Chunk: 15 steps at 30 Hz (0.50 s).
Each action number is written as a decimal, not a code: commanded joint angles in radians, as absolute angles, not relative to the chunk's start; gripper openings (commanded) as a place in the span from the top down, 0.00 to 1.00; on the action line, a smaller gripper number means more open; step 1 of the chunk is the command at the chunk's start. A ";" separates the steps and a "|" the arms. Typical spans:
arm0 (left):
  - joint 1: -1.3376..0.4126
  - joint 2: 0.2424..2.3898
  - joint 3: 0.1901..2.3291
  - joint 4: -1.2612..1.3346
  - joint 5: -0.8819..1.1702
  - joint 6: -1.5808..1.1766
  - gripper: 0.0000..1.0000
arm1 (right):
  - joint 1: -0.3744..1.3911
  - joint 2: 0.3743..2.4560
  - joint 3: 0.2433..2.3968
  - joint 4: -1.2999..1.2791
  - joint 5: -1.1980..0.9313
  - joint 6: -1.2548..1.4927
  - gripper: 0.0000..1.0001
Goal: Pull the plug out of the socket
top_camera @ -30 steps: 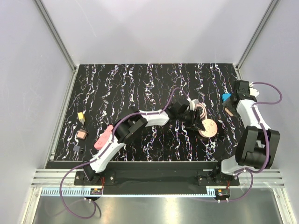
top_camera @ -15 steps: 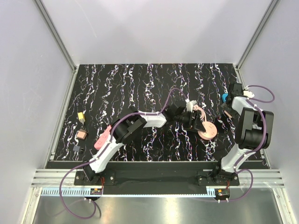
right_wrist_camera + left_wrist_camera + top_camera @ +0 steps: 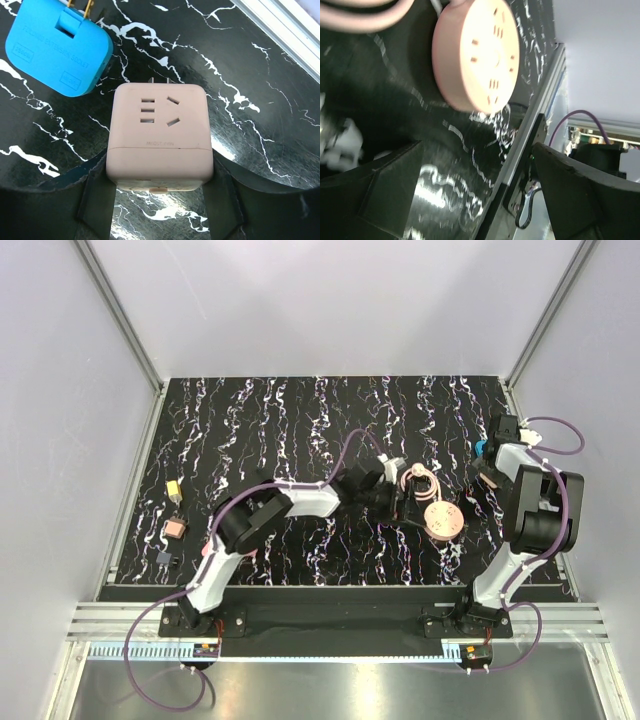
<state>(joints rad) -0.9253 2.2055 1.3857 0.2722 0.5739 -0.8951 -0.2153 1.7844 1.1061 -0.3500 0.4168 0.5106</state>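
Note:
The round pink socket (image 3: 441, 519) lies flat on the black marbled table, with its pink cord (image 3: 415, 480) coiled beside it. In the left wrist view the socket (image 3: 477, 52) shows its bare slots. My left gripper (image 3: 400, 502) (image 3: 480, 195) is just left of it, open, with nothing between its fingers. Far right, my right gripper (image 3: 490, 474) (image 3: 160, 200) is shut on the pink cube plug (image 3: 159, 135). The plug's prongs (image 3: 160, 80) point away from the wrist, free of the socket. A blue adapter (image 3: 57, 47) lies next to the plug.
Three small adapters lie near the table's left edge: a yellow one (image 3: 172, 491), a pink one (image 3: 174, 529) and a black one (image 3: 166, 559). The table's metal edge rail (image 3: 530, 150) runs past the left gripper. White walls close in the back and sides.
My left gripper has opened, let go of the round socket and drawn back slightly to the left. The right arm has folded in at the far right with the pink plug still in its jaws.

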 commanded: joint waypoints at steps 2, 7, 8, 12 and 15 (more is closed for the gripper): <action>-0.927 2.030 1.313 0.241 0.509 -0.850 0.03 | -0.218 1.789 1.115 -0.336 0.364 0.486 0.37; -0.925 1.892 1.203 0.239 0.480 -0.830 0.03 | -0.216 1.741 1.106 -0.367 0.334 0.466 0.02; -0.925 1.873 1.168 0.236 0.462 -0.824 0.02 | -0.216 1.744 1.136 -0.418 0.333 0.457 0.00; -0.925 1.804 1.109 0.230 0.445 -0.825 0.01 | -0.196 1.715 1.196 -0.551 0.370 0.442 0.00; -0.927 1.750 1.042 0.242 0.440 -0.831 0.01 | -0.160 1.634 1.201 -0.607 0.373 0.436 0.00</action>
<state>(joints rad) -0.9253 1.8122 1.1004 0.2195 0.4789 -0.8459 -0.1974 1.7557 1.1511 -0.5114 0.3508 0.4583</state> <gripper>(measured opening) 0.987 0.994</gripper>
